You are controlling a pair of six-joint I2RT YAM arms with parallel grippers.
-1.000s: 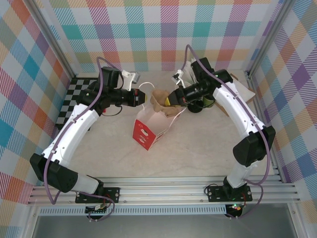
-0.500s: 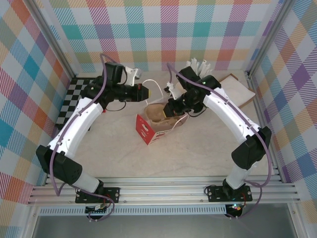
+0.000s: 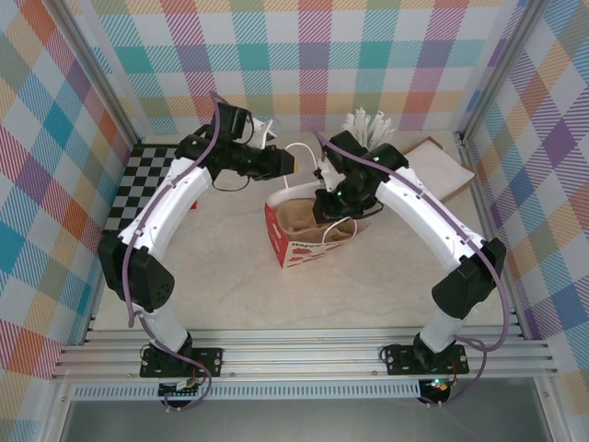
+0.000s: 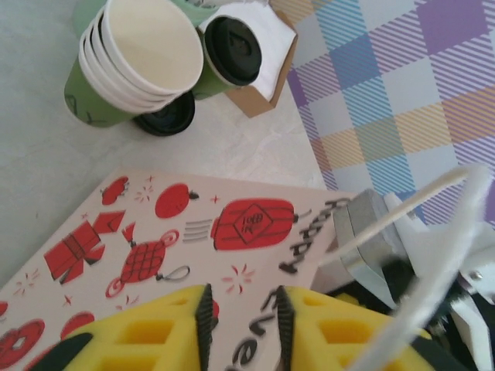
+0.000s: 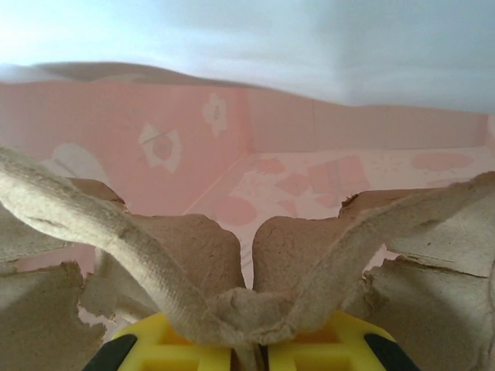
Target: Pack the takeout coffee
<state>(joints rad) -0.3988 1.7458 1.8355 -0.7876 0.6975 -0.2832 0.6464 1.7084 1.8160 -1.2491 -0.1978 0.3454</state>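
Top camera has it easy: bright, flat light from overhead, so the table (image 3: 396,276) only picks up soft, pale shadows under my arms, and everything's evenly sharp. My left wrist view is well lit too, but the left gripper (image 4: 241,317) at the bottom edge is a yellow smear, way too close to focus. The white cord handle (image 4: 433,224) on the right is just as mushy. The print on the paper bag (image 4: 193,232) reads crisp, the stacked cups (image 4: 147,46) a touch soft. In the right wrist view the top is blown out to bluish white and light glows pink through the bag wall. The cardboard carrier (image 5: 155,255) looks soft and shaded, and the right gripper (image 5: 249,352) is blurred.
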